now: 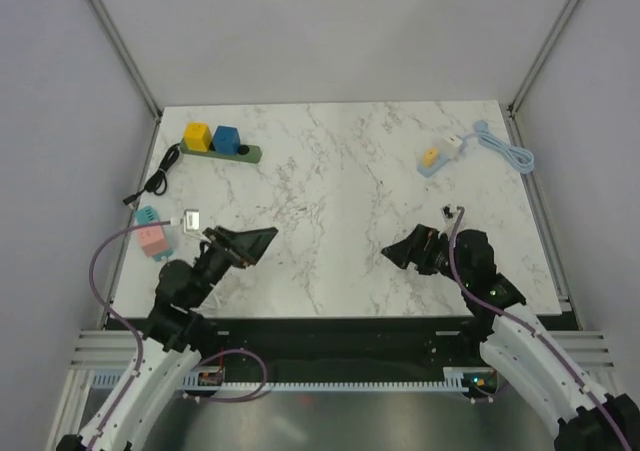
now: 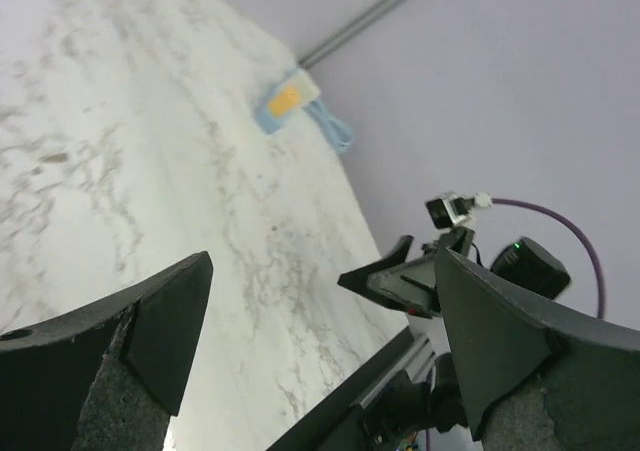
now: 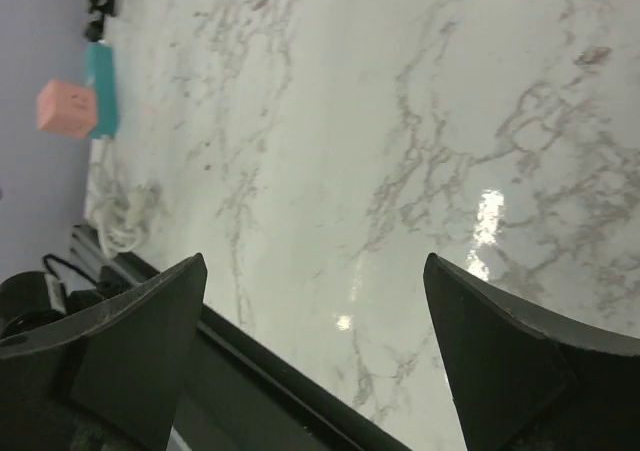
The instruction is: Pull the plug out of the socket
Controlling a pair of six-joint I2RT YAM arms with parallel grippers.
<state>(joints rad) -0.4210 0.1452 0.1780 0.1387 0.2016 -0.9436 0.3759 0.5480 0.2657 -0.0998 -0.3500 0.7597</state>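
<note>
A green power strip (image 1: 235, 152) lies at the back left with a yellow plug (image 1: 196, 135) and a blue plug (image 1: 227, 138) in it. A teal strip with a pink plug (image 1: 152, 237) lies at the left edge; the pink plug also shows in the right wrist view (image 3: 67, 108). A light blue socket with a yellow plug (image 1: 431, 158) lies at the back right and shows in the left wrist view (image 2: 285, 101). My left gripper (image 1: 260, 245) and right gripper (image 1: 398, 247) hover near the front edge, both open and empty, far from every plug.
A black cord (image 1: 155, 183) runs from the green strip. A light blue cable (image 1: 505, 149) coils at the back right. The small white block (image 1: 190, 217) by the teal strip is the camera on my left arm. A white cable (image 3: 120, 211) bunches at the table's front left edge.
</note>
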